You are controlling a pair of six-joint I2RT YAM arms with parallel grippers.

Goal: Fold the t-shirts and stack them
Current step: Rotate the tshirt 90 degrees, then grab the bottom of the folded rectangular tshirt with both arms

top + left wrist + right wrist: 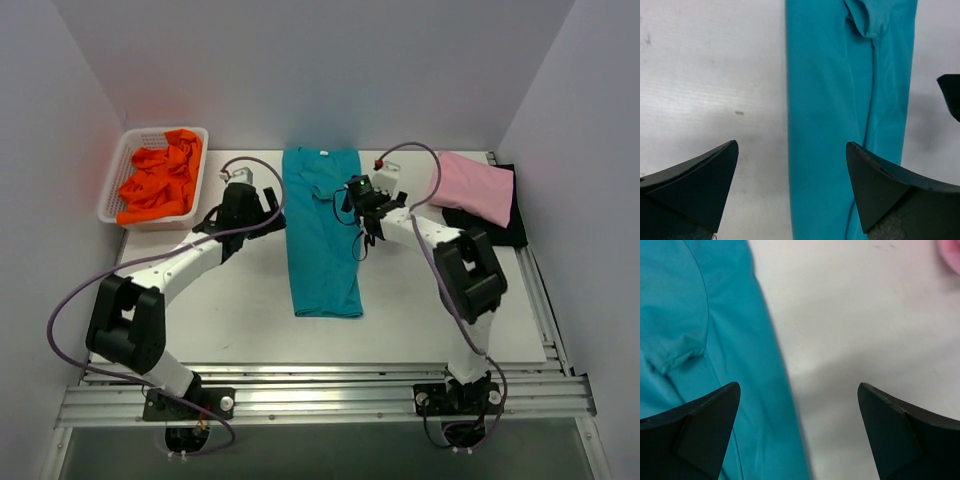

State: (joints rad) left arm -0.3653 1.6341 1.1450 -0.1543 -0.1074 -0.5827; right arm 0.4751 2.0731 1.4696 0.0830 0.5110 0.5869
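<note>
Two wrist views and one overhead view. Found teal t-shirt folded into a long strip at the middle of the table. Recorded left gripper and right gripper with jaws spread apart, clamped on nothing, each poised over one long edge of the strip. Noted pink t-shirt atop black t-shirt far right; orange t-shirts heaped in white basket far left.

Both machines in white and black: left arm and right arm carry looping purple cables; left claw and right claw have black wedge-shaped fingers.
</note>
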